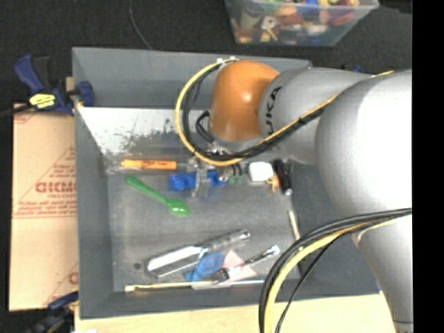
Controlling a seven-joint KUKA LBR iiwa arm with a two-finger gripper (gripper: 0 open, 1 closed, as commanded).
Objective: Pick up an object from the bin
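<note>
As the arm [333,130] reaches in from the bin's 3 o'clock side, your gripper [203,180] stands low over the floor of the grey bin [97,255]. It sits just toward 12 o'clock from the bin's middle, under the orange wrist cover [239,103].

In the camera view, a small blue block [182,182] lies touching or just beside the gripper at its 9 o'clock. More blue shows at its 3 o'clock, and you cannot tell whether that is one thing or two. You also cannot tell whether the gripper is spread or closed, or whether it has hold of the blue, because the wrist and its cables [182,109] stand in the way.

An orange marker [149,164] lies at the gripper's 10 o'clock, near but apart. A green spoon [156,195] runs slantwise at 8 o'clock, and a small white thing [259,171] sits at 3 o'clock under the arm. A heap of a clear tube [201,250], a blue scrap [208,263] and pink paper [236,261] lies well apart at the bin's 6 o'clock.

By the look of it, the step in hand is the grasp itself. The gripper is down at floor level and the blue block is the likely pick. The next move calls for you to confirm a firm closure on that block, then lift straight up, keeping clear of the marker.
</note>
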